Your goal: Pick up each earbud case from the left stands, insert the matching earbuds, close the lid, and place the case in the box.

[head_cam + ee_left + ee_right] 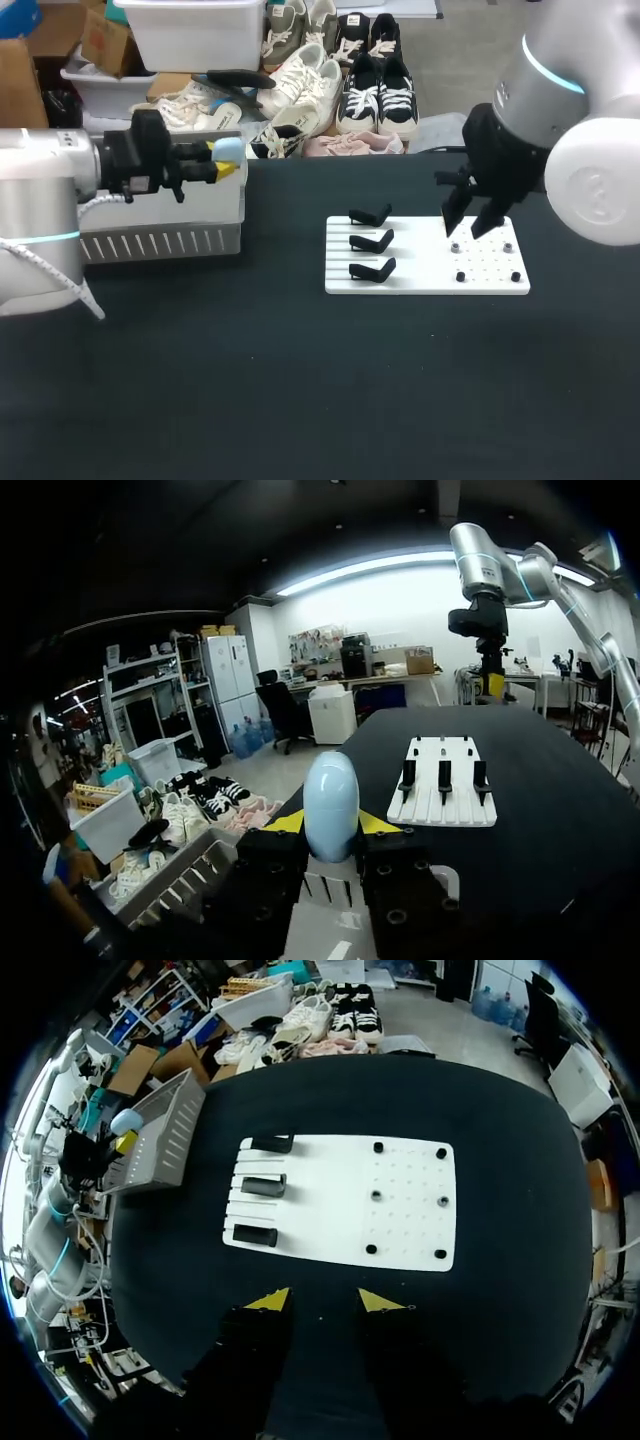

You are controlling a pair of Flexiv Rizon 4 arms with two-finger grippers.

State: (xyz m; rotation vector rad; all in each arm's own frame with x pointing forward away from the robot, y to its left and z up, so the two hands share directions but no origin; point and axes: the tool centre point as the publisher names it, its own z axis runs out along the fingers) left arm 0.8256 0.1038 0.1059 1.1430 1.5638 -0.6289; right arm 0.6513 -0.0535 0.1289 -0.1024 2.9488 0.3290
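A pale blue egg-shaped earbud case (228, 151) is held lid-closed by my left gripper (226, 166), just above the grey slotted box (160, 240) at the table's left. In the left wrist view the case (331, 803) stands upright between the yellow tips of the gripper (331, 823), which is shut on it, with the box (190, 875) below. My right gripper (470, 222) hangs open and empty over the right half of the white board (425, 285). From the right wrist, that gripper (323, 1301) is high above the board (400, 1220). Three black stands (372, 241) are bare.
Several small dark pegs (460, 277) dot the board's right half; they show too in the right wrist view (376, 1196). The black table (300, 380) spreads wide in front of the board. Box and board are about a hand's width apart.
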